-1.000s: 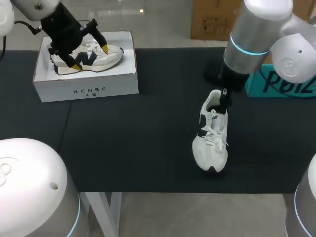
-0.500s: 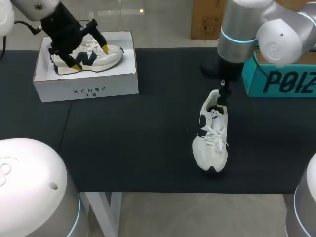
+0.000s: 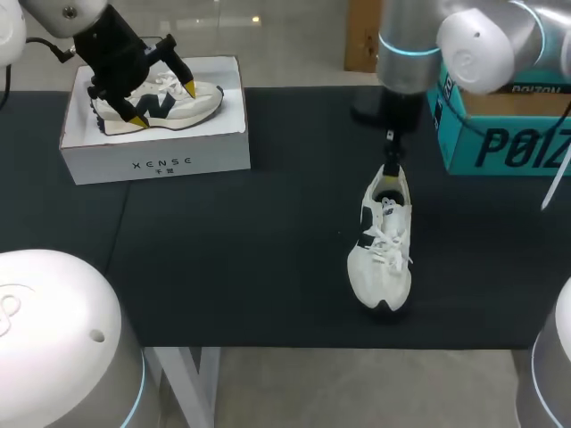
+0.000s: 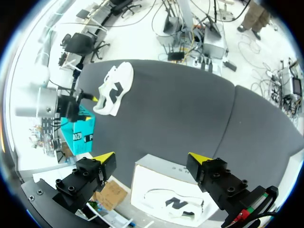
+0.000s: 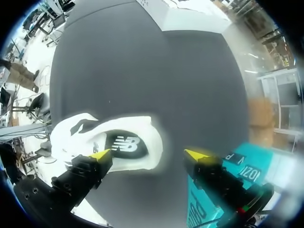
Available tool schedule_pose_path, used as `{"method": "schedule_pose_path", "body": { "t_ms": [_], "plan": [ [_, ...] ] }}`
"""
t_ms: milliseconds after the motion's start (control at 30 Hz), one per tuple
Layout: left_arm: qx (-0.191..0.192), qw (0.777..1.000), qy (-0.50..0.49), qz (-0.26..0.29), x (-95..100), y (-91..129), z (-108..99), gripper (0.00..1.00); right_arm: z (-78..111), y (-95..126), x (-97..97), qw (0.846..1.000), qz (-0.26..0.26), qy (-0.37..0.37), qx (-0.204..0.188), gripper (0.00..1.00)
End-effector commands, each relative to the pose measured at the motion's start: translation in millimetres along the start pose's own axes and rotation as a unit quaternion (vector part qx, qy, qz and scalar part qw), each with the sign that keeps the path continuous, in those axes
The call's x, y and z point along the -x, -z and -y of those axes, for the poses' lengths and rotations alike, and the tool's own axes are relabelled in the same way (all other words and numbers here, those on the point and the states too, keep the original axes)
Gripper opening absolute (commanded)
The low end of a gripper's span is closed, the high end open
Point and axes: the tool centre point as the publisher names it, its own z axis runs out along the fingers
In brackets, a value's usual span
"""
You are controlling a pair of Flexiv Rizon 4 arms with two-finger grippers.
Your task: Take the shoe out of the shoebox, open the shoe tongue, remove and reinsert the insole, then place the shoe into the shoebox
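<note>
Your white lace-up sneaker (image 3: pixel 382 245) lies on the dark table (image 3: pixel 268 223), centre-right, right claw (image 5: pixel 147 154) spread over its heel. Tongue, insole, reboxing likely remain; left claw (image 3: pixel 163 103) gapes over the white cardboard shoebox (image 3: pixel 152 160).

Shoes and boxes, counted
Two shoes: a boxed shoe (image 3: pixel 203 96) and a loose shoe (image 3: pixel 382 254) on the desk (image 3: pixel 250 250); two boxes (white shoebox (image 3: pixel 156 156), teal box (image 3: pixel 500 147)).
</note>
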Motion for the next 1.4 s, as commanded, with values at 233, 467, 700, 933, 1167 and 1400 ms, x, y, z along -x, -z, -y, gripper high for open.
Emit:
{"method": "schedule_pose_path", "body": {
  "t_ms": [233, 467, 700, 933, 1167, 1400],
  "plan": [
    [0.0, 1.0, 0.0, -0.002, 0.6, 0, -1, 1.0, -0.9, -21, 13.5, 1.0, -0.009, 0.001, 0.021, 1.0],
    [0.0, 1.0, 0.0, -0.002, 0.6, 0, -1, 1.0, 1.9, -32, 18.7, 1.0, -0.014, 0.002, 0.023, 1.0],
    [0.0, 1.0, 0.0, -0.002, 0.6, 0, -1, 1.0, 1.7, -41, 22.0, 0.999, -0.018, 0.005, 0.027, 1.0],
    [0.0, 1.0, 0.0, -0.002, 0.6, 0, -1, 1.0, 4.8, -48, 20.7, 0.999, -0.024, 0.007, 0.027, 0.82],
    [0.0, 1.0, 0.0, -0.002, 0.6, 0, -1, 1.0, 8.6, -55, 17.6, 0.999, -0.026, 0.005, 0.027, 0.26],
    [0.0, 1.0, 0.0, -0.002, 0.6, 0, -1, 1.0, 13.0, -53, 8.1, 0.999, -0.028, -0.002, 0.032, 0.0]
  ]
}}
